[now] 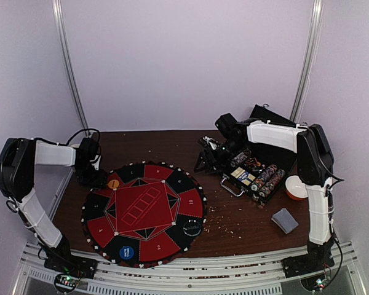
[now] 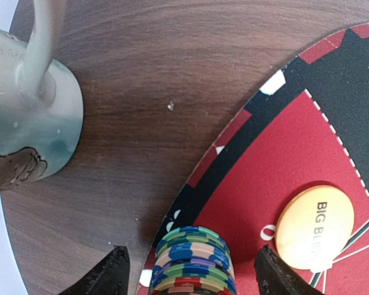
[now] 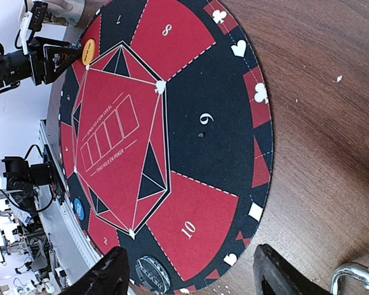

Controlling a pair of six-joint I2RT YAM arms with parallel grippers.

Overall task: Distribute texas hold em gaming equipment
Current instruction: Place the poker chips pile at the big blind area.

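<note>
On the table [image 1: 234, 221] my left gripper [image 2: 192, 249] stands open around a chip stack [image 2: 194, 261] at the mat [image 2: 264, 166] edge; I think it is placed. Next the right gripper [image 3: 190, 247], open and empty, should fetch more from the case [image 1: 272, 117].

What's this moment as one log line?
left gripper open around striped poker chip stack on round red-and-black mat | right gripper open, empty | yellow Big Blind disc on mat

Bright, even light; soft shadows; left hand [image 2: 192, 265] dark, blurred.

Seemingly a robotics lab (white-walled booth [image 1: 184, 61], cabled rigs [image 3: 24, 178] beyond).
</note>
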